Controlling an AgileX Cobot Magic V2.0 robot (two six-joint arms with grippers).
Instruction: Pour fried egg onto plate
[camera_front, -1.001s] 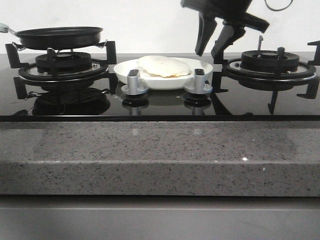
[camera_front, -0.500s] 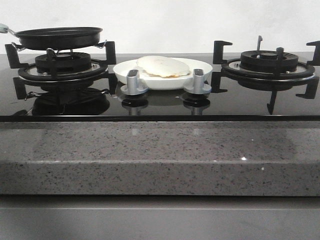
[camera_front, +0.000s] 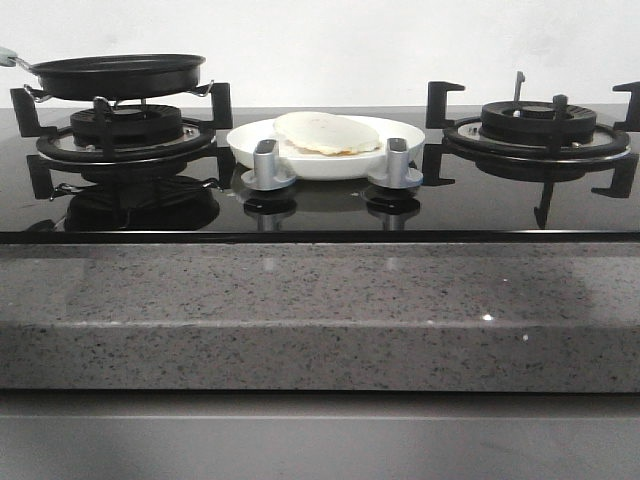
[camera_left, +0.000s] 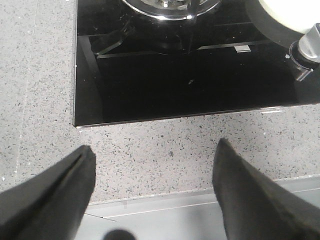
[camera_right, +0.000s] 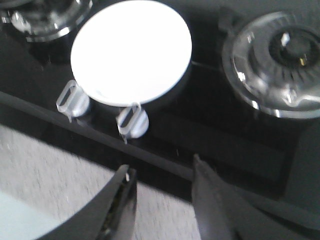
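In the front view the fried egg (camera_front: 327, 132) lay on the plate (camera_front: 405, 128) at upper centre of the frame, between the two burners on the black glass hob (camera_front: 320, 215). Two silver knobs (camera_front: 267, 164) stood just in front of the plate. The black frying pan (camera_front: 118, 75) sat on the left burner (camera_front: 125, 130) at upper left; the right burner (camera_front: 538, 125) stood bare at upper right. The speckled grey counter (camera_front: 320, 310) filled the lower half. The left pincer (camera_left: 152, 192) hung open over the counter edge, gripping nothing. The right pincer (camera_right: 161, 200) was also parted and empty, above the hob's front edge, with the plate (camera_right: 131, 52) blown out white at upper left.
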